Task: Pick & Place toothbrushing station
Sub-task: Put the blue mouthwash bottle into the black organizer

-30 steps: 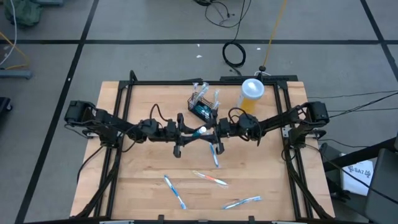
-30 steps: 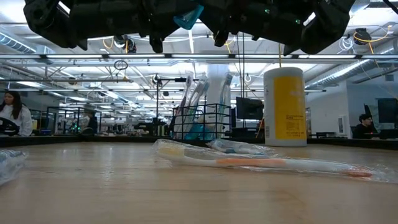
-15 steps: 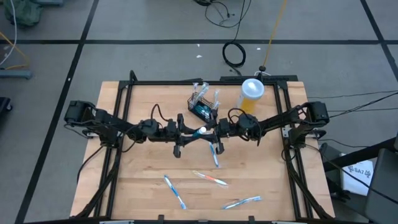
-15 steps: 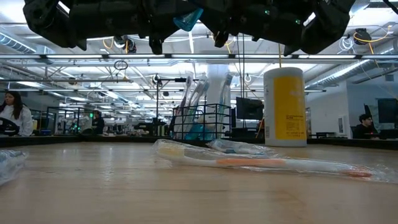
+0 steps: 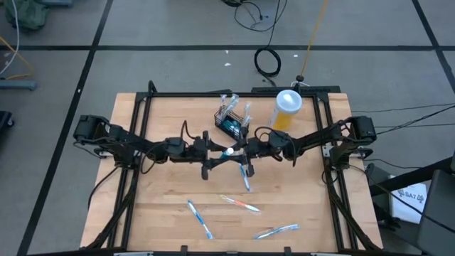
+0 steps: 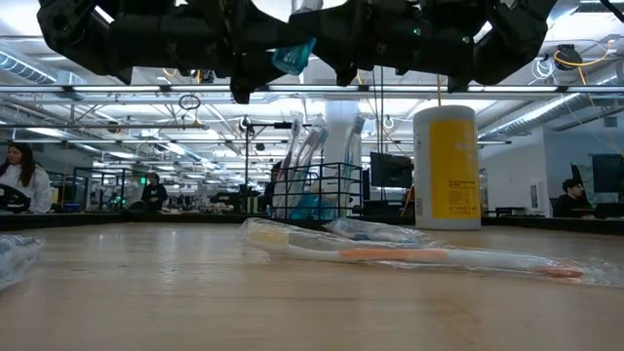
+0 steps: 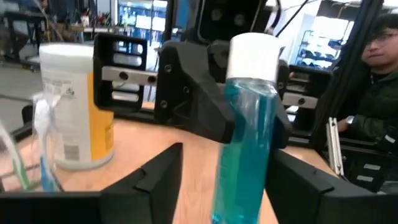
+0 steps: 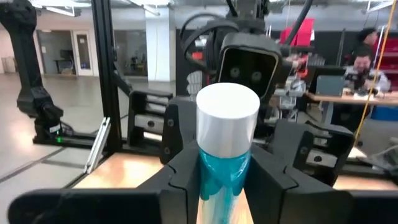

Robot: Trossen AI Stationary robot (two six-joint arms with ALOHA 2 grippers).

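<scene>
I am reading the toothbrushing station (image 5: 229,126) as a light, stiff wire-mesh basket that could slide or tip easily with tall toothbrushes (image 6: 304,146) standing in it. I would take it by the thin metal rim or a short end wall, low and square, never by the brushes. It is sitting toward the far middle of the table (image 5: 163,213), just beside the yellow cup (image 5: 288,107), and neither arm is touching it. Both arms are meeting above the table's centre, nearer me than the basket, around a small bottle (image 8: 227,143) of blue liquid with a white cap. The right gripper (image 8: 227,158) is pinching it on both sides. The left gripper (image 7: 227,155) is standing wide, with a gap showing on each side of the bottle, so it is gripping nothing. The overhead view is giving me the layout, including wrapped toothbrushes (image 5: 239,204) lying near the front edge, but it is hiding the finger contact. The wrist views are showing that contact, and the low view is showing the basket's height and standing brushes.
</scene>
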